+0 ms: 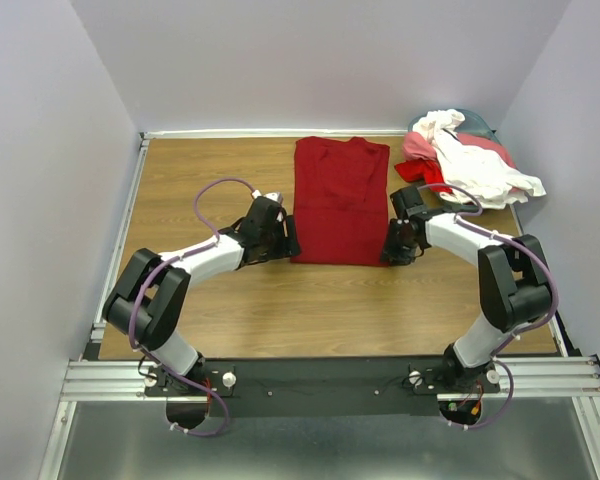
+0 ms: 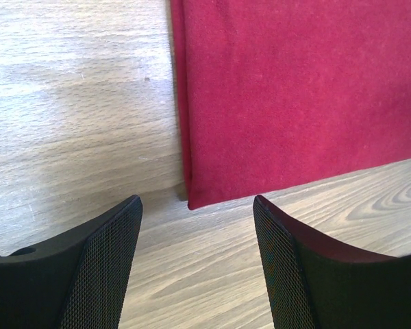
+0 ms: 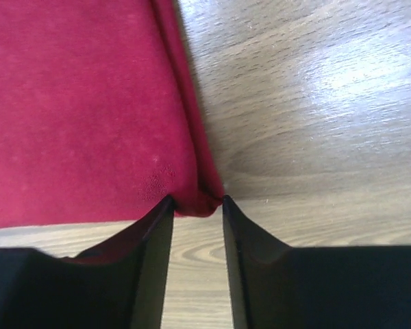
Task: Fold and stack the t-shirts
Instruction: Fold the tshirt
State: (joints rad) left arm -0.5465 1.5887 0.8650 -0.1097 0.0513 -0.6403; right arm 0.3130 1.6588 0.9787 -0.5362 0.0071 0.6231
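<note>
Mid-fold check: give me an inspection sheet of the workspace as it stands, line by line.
Surface: wooden table, no marks or spills seen.
Job's things: red shirt lies flat mid-table, folded into a long strip; pile of white, pink and teal shirts sits unfolded at the far right corner.
Clutter: nothing seen.
End effectors: left end effector is open, just short of the red shirt's near left corner; right end effector is narrowed around the near right corner, firm grip not confirmed.
Cables: purple cable loops over the left arm, second cable over the right; both are off the red shirt.
Surroundings: pale walls on three sides; metal frame at the near edge.
</note>
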